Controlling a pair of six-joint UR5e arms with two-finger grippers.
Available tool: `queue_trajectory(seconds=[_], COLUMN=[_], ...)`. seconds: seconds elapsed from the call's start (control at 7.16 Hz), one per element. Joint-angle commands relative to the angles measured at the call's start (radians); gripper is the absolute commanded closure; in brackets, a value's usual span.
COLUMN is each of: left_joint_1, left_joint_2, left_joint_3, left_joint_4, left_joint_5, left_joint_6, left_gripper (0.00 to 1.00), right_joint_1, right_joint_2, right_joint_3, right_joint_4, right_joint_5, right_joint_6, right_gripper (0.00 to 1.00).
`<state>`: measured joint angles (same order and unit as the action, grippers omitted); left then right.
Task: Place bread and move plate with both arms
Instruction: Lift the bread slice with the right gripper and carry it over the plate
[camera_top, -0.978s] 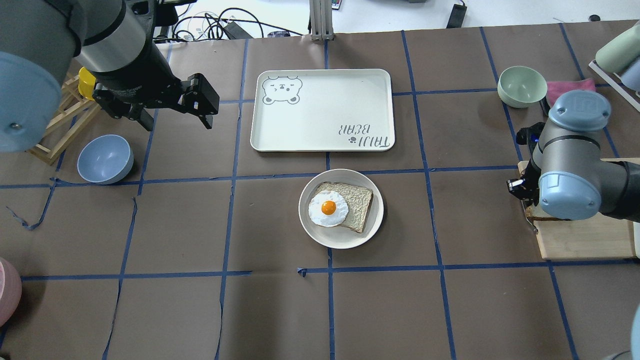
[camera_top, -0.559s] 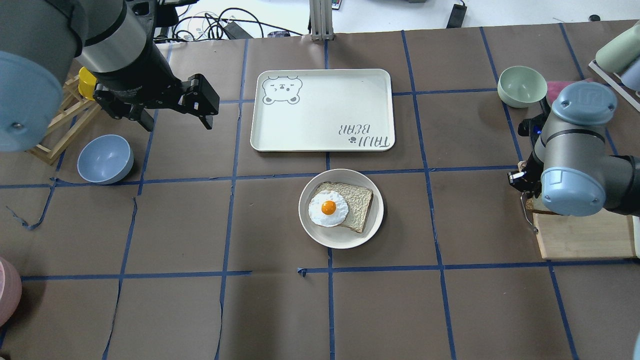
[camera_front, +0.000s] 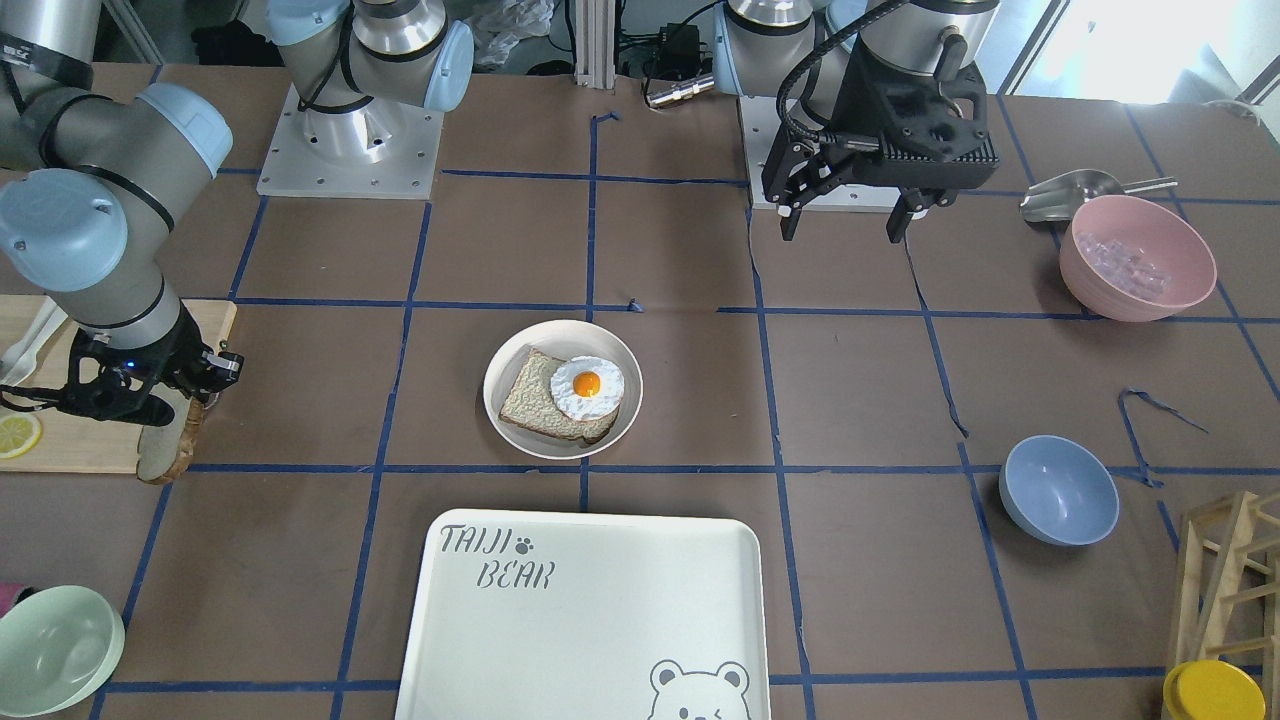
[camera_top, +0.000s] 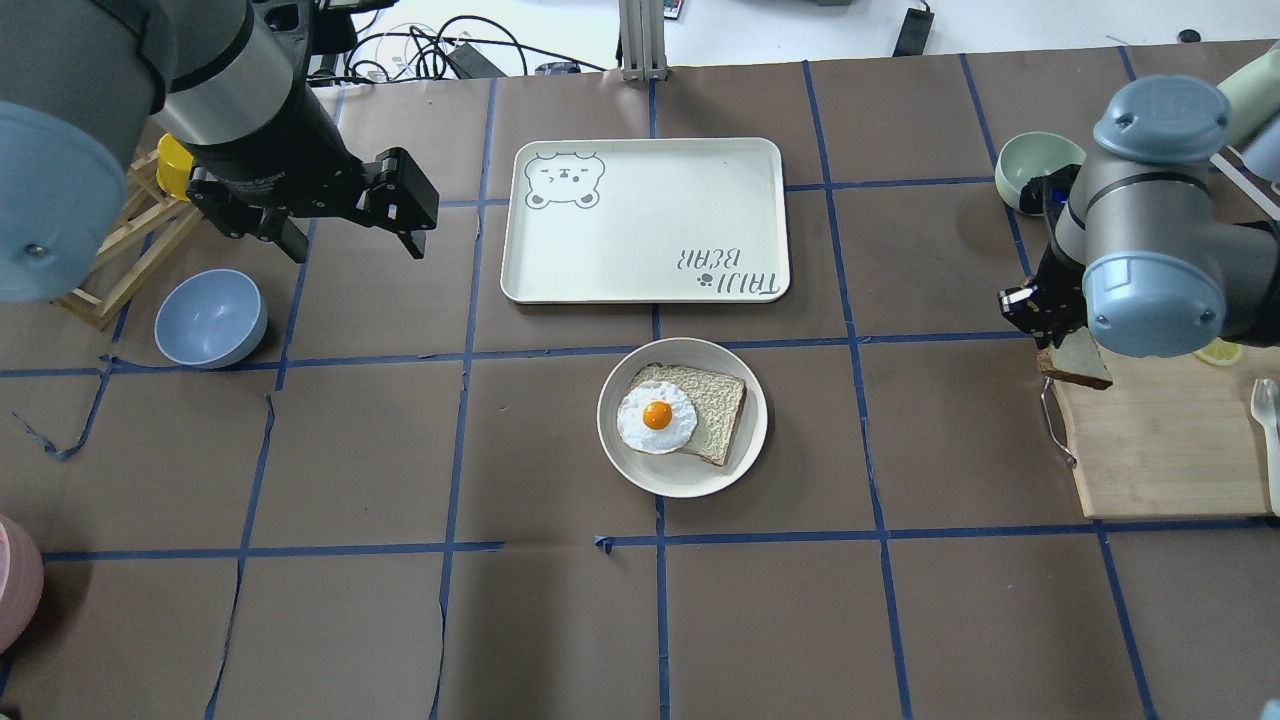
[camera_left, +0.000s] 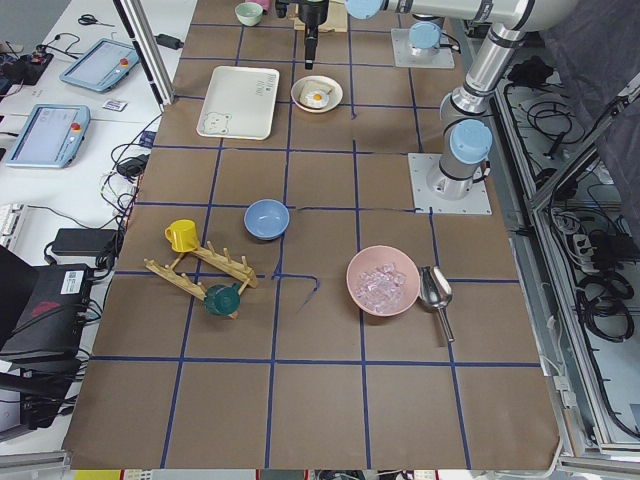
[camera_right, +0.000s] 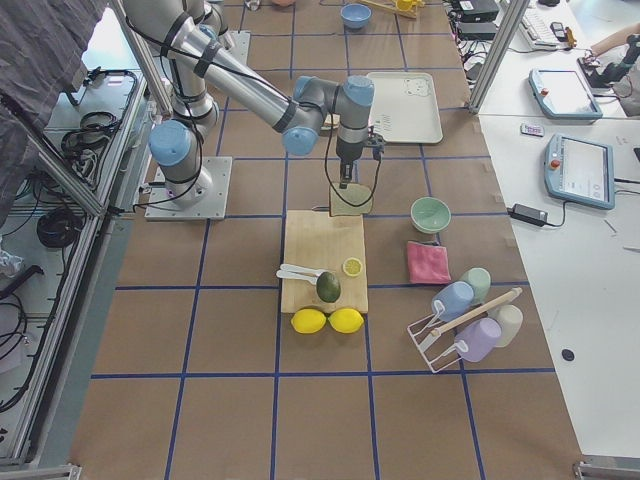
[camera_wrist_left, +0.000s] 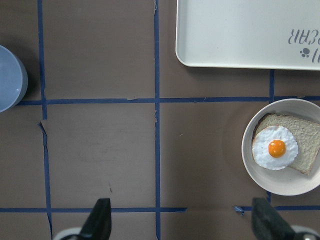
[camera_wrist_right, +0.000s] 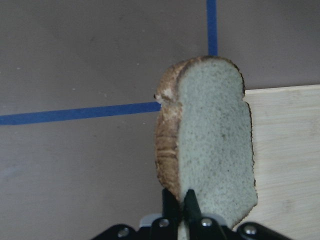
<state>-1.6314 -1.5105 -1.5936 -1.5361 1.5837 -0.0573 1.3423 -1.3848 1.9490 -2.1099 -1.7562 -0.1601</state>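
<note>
The right gripper (camera_wrist_right: 182, 200) pinches the bread (camera_wrist_right: 210, 135), long axis vertical, well right of the plate (camera_top: 680, 478); the left gripper (camera_top: 352, 240) hangs spread. The bread must travel leftward.

Table (camera_top: 350, 470): matt brown covering, smooth and whole, gridded with blue tape, creased and torn in places. Bread (camera_wrist_right: 210, 140): porous, matt grey-white crumb with a rough, dry brown crust; plate (camera_top: 690, 482) and tray (camera_top: 650, 230): smooth cream surfaces with a dull satin sheen, plastic by appearance. Cutting board (camera_top: 1160, 460): pale bare wood with visible grain; right arm (camera_top: 1125, 200): satin silver metal with smooth pale blue caps, its hand (camera_wrist_right: 181, 202) matt black.
</note>
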Motion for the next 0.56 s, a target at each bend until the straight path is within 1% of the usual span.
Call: queue_trajectory(seconds=[0.0,0.14,0.42], left_joint_1=[0.001,0.001,0.001], left_joint_2=[0.001,0.003,0.003], left_joint_3=[0.0,0.0,0.0], left_joint_4=[-0.001,-0.001,-0.001], left_joint_5=[-0.001,-0.001,-0.001], left_joint_6=[-0.001,-0.001,0.0], left_gripper=[0.0,0.0,0.0], right_joint_1=[0.159,0.244,0.462], right_joint_2=[-0.02,-0.042,-0.069], right_joint_3=[-0.035,-0.038,-0.048], right_joint_4=[0.068,0.068,0.056], right_joint_5=[0.009,0.009,0.023], right_joint_6=[0.197,0.242,0.416], right_gripper=[1.0,1.0,1.0])
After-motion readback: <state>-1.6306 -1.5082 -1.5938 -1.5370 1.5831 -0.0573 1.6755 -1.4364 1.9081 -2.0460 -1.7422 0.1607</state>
